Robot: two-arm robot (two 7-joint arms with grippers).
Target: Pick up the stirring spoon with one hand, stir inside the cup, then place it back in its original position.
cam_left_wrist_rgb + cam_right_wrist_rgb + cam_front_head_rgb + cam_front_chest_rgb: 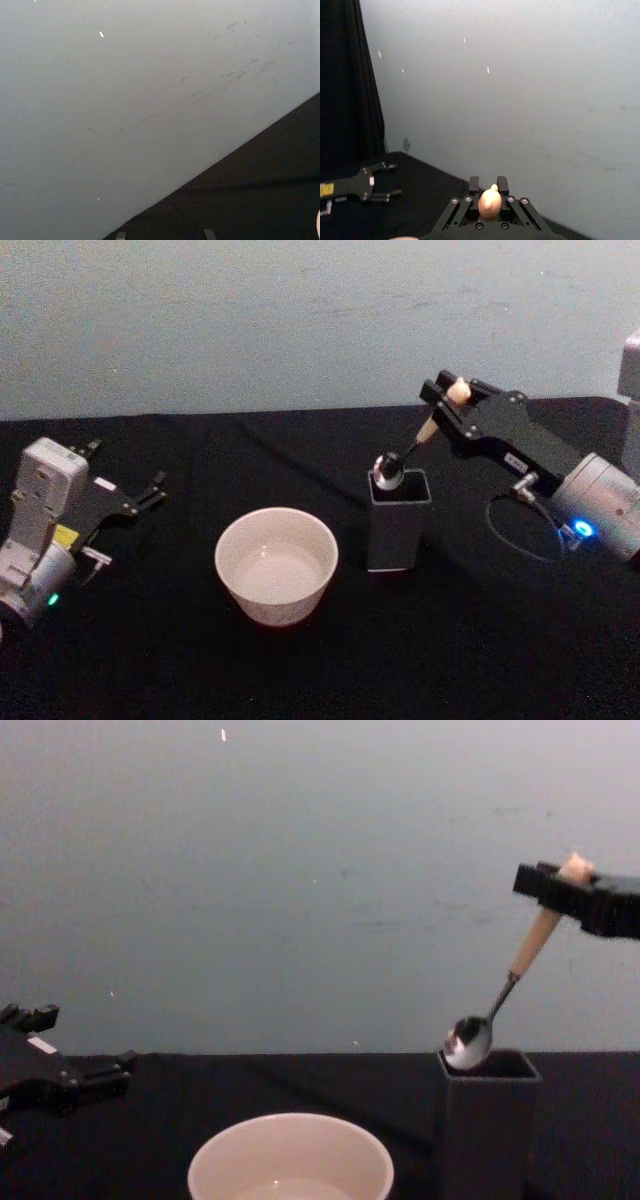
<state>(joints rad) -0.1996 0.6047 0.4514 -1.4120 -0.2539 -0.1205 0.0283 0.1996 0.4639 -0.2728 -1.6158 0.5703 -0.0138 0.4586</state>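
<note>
Found the right gripper (452,400) raised on the right side, well above the table (180,670), with its arm stretched in from the right edge and angled toward the centre. Noted its fingers clamped on the upper handle of the stirring spoon (410,450), with the knobby tip poking out past the fingertips. Saw the spoon hanging tilted, handle up and to the right, bowl down and to the left. Placed the bowl at the open mouth of the holder (398,530), by the left part of its rim. Could not tell whether touching that rim or just over it.

Found the left gripper (130,465) low at the left edge, near the tabletop and well apart from the cup (275,605), with fingers spread and grasping nothing.

Saw the cup standing upright between the two arms, near the holder on its left, a little closer to the robot and not touching it.

Read the spoon as a shiny round metal bowl, a thin dark neck and a smooth, pale beige handle. Read the holder as a tall square box, dark grey and matt, thin-walled and open at the top. Read the cup as wide, round and cream-white, smooth, thin at the rim and narrowing toward the base. Noted matt black cloth over the table and a plain pale grey wall (300,320) behind, faintly scuffed. Noted black, angular linkage fingers on both grippers, with silver-grey wrist housings behind them.
</note>
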